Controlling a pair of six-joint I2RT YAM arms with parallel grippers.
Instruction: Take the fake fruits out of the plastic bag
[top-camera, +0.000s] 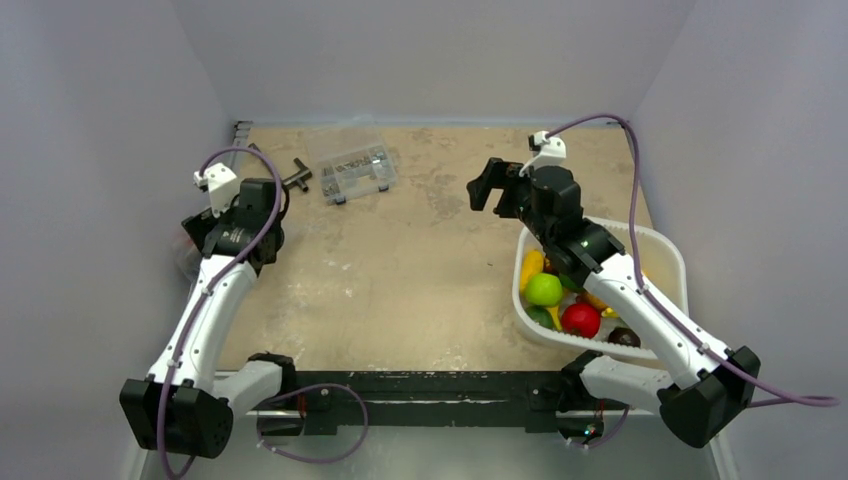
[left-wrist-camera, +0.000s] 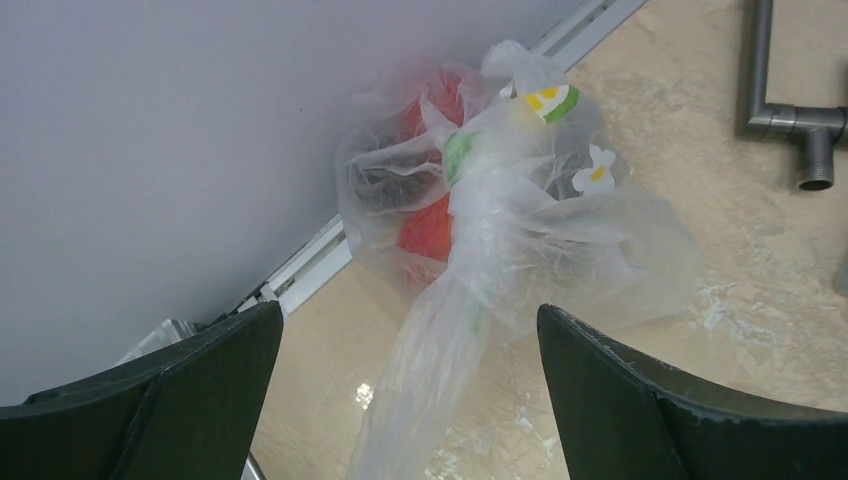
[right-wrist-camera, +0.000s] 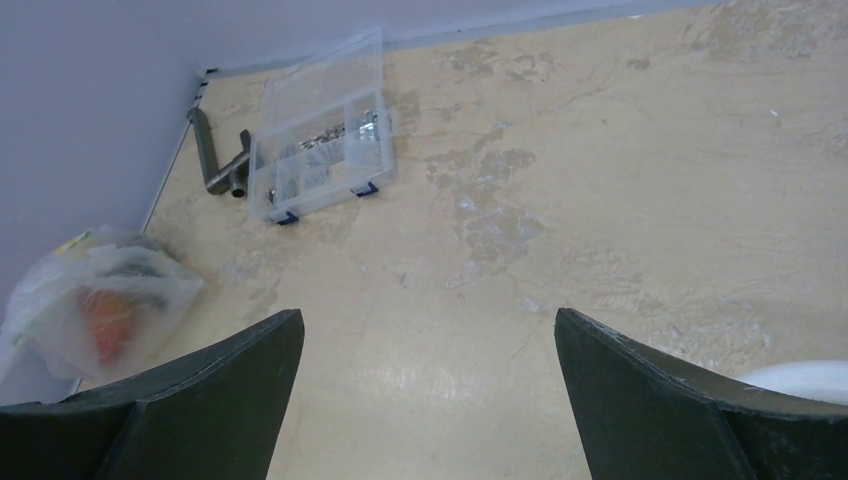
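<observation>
lying just ahead of your left gripper (left-wrist-camera: 408, 318), jaws apart, the plastic bag (left-wrist-camera: 520, 235) sits by the wall (left-wrist-camera: 150, 140); right gripper (right-wrist-camera: 428, 322) equally apart.

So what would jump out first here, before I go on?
The bunched plastic bag against the left wall stands out, red-orange shapes showing through its film, with the left gripper open and aimed at it. Next, the white tub at the right edge, holding a bright green apple and a yellow banana.
</observation>
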